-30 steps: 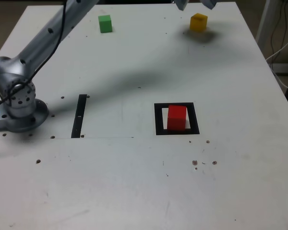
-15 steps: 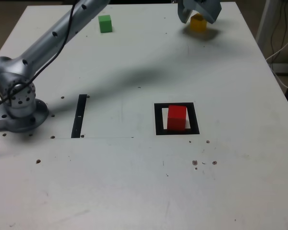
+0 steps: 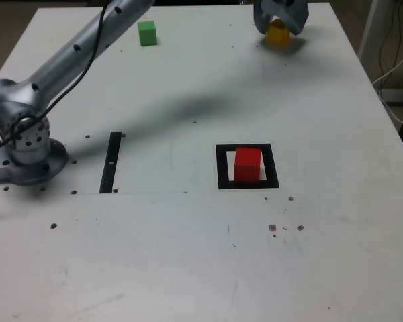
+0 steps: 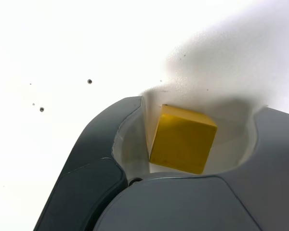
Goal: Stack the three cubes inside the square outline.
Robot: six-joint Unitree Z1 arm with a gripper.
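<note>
The yellow cube (image 3: 277,35) rests on the table at the far side, toward the exterior view's right. My gripper (image 3: 279,25) is lowered over it with one finger on each side. In the wrist view the yellow cube (image 4: 183,139) sits tilted between the two dark fingers of the gripper (image 4: 201,109). The jaws stand close around it, but I cannot tell whether both press on it. The red cube (image 3: 248,163) stands inside the square outline (image 3: 222,168). The green cube (image 3: 146,32) lies alone at the far side, toward the exterior view's left.
A narrow black strip (image 3: 111,161) lies on the table to the left of the outline in the exterior view. The arm's base (image 3: 27,151) is bolted at the table's left edge. Cables hang off the right side.
The gripper came down over the yellow cube from above and its jaws have narrowed around it. The cubes have not moved.
</note>
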